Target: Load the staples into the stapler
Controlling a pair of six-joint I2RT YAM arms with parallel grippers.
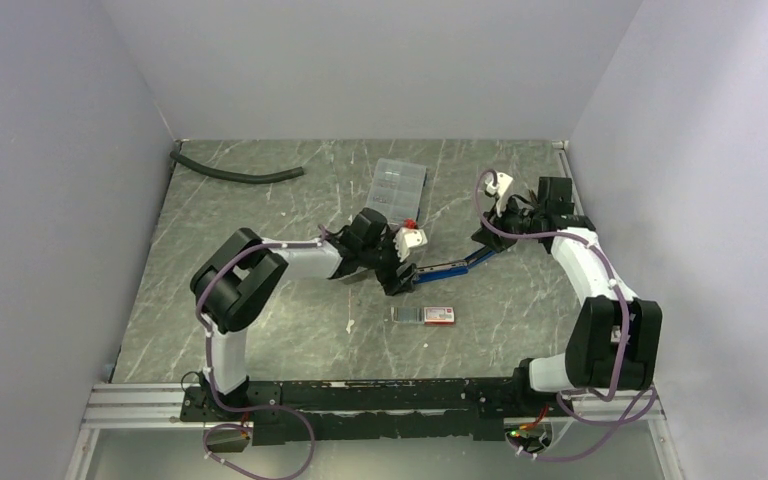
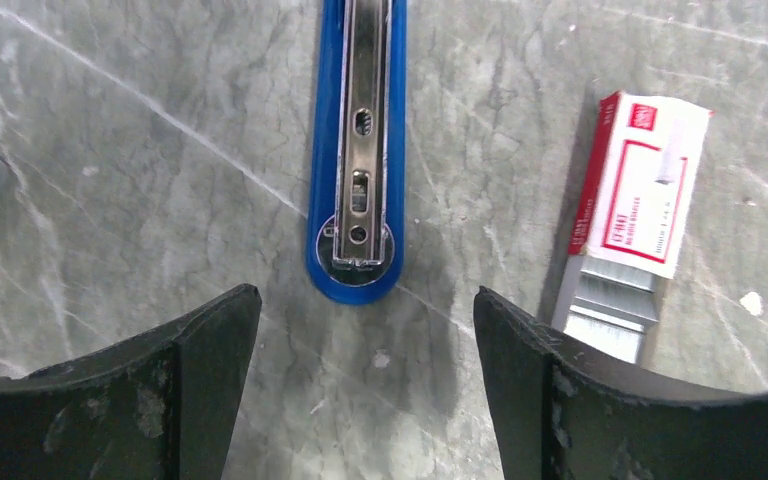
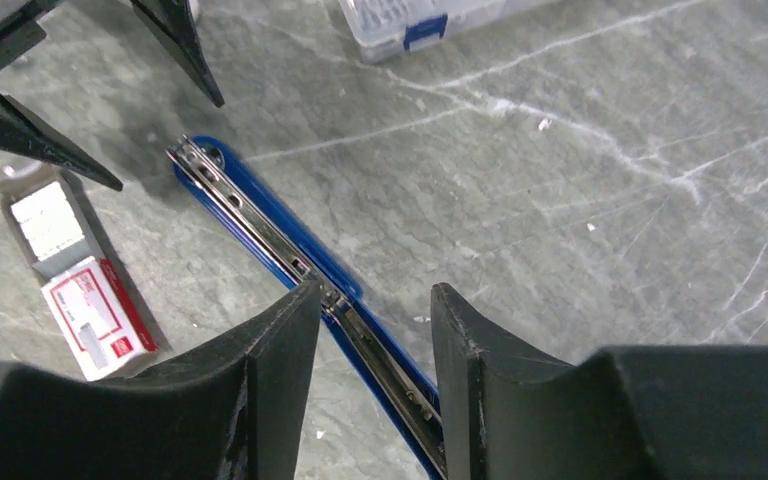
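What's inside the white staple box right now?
Silvery staple strips stick out of the open end of the white box. Whatever lies deeper inside is covered by the cardboard.

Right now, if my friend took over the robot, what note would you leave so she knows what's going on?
Left gripper: open and empty, over the table, just short of the stapler's rounded end.
Right gripper: open, fingers on either side of the stapler further along, not clamped on it.
Stapler: opened out on the table, metal channel facing up, no staples seen in it.
Staples: sticking out of the open end of their box, beside the stapler.
Done: stapler opened, box opened.
Left: pick up a strip of staples, lay it in the channel, close the stapler.
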